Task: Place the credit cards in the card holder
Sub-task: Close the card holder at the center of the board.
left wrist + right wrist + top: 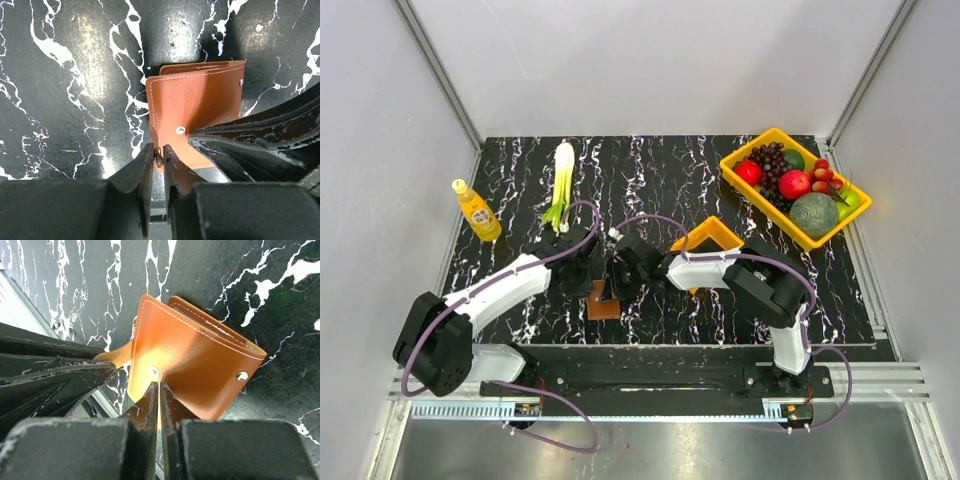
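Observation:
The card holder (603,303), a small brown leather-like wallet with metal snaps, lies near the table's front edge between both arms. My left gripper (594,282) is shut on the wallet's snap tab at its near edge, seen in the left wrist view (158,150). My right gripper (617,282) is shut at the wallet's front face (200,365), seen in the right wrist view (160,385). The wallet (200,100) is partly folded. A thin pale edge shows between its flaps; the credit cards are otherwise out of view.
A small orange bin (712,238) stands behind the right arm. A yellow tray (745,148) of fruit sits at the back right. A leek (562,175) and a yellow bottle (477,210) lie at the back left. The table's front edge (620,345) is close.

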`<state>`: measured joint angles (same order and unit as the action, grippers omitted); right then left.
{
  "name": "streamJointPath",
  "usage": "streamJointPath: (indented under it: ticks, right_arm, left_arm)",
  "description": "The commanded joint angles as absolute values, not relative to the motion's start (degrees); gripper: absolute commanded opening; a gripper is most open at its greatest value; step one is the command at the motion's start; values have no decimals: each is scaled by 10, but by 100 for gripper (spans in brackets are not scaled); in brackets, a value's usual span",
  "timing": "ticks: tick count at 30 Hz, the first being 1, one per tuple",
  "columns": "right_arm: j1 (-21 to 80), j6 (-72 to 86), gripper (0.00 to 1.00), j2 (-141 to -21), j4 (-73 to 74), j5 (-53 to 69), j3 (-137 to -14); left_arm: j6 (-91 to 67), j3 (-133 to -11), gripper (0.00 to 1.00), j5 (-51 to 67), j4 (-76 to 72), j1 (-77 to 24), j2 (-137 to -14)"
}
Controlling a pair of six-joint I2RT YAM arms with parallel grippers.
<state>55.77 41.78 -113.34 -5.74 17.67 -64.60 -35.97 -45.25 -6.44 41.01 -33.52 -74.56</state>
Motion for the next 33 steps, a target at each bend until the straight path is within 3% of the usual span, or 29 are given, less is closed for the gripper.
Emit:
streamJointPath:
  ticks: [1, 13, 24, 33]
  right_arm:
    - [563, 400, 9, -1153, -33, 170, -658]
    - [563, 399, 9, -1157, -33, 173, -660]
    - [563, 399, 9, -1159, -33, 172, -661]
    - [563, 399, 9, -1161, -33, 175, -661]
  left_arm:
    - [-365, -468, 17, -64, 393, -336, -720]
    - [-363, -466, 19, -70, 395, -337, -722]
    - [-365, -464, 8, -73, 397, -337, -714]
    - [-364, -466, 18, -66, 396, -337, -710]
